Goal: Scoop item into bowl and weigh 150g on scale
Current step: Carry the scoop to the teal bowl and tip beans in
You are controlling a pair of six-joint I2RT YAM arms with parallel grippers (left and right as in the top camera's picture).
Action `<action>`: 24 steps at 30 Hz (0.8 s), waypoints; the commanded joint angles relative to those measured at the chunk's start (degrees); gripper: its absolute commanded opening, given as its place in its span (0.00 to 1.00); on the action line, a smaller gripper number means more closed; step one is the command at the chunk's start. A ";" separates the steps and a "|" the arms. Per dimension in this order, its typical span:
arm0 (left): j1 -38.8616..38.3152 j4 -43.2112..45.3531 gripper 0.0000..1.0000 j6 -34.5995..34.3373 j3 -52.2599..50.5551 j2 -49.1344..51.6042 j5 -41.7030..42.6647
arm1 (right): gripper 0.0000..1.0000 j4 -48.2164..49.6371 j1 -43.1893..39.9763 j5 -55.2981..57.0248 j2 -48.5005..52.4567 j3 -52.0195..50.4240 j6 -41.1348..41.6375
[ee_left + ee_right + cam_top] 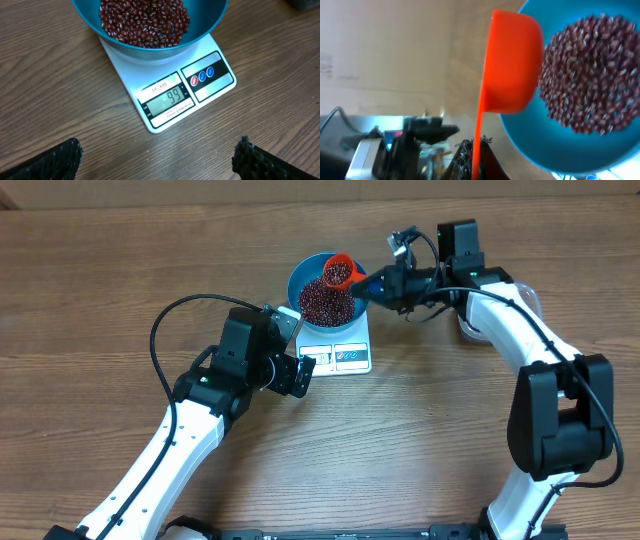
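Wood table point(45, 85), bowl point(212, 20) hides scale point(145, 75) platform

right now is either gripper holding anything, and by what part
The right gripper holds the orange scoop by its handle, with the cup over the blue bowl. The left gripper is open and holds nothing.

This looks like a robotics lab bench, not a kitchen. A white-and-black left arm point(170, 450) and right arm point(520, 340) trailing loose black cables point(160, 330) flank the scale point(340, 355) on a wood-grain worktop point(100, 260). Beyond the scale are a plain beige surface point(385, 50) and blurred metal equipment point(395, 140).
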 commanded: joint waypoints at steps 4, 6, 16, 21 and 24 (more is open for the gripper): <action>0.26 0.17 1.00 -0.52 -0.52 -1.25 -0.13 | 0.04 -17.90 5.68 24.83 -0.92 14.43 -10.16; 0.26 0.17 1.00 -0.52 -0.52 -1.25 -0.15 | 0.04 -22.99 8.07 33.33 -0.92 18.67 -12.20; 0.26 0.17 1.00 -0.55 -0.52 -1.22 -0.15 | 0.04 -28.24 14.82 51.25 -0.92 22.47 -13.51; 0.26 0.17 0.99 -0.52 -0.52 -1.25 -0.15 | 0.04 -28.61 14.91 51.74 -0.92 22.47 -15.82; 0.26 0.17 1.00 -0.55 -0.52 -1.22 -0.15 | 0.04 -29.16 15.15 52.17 -0.92 22.47 -18.27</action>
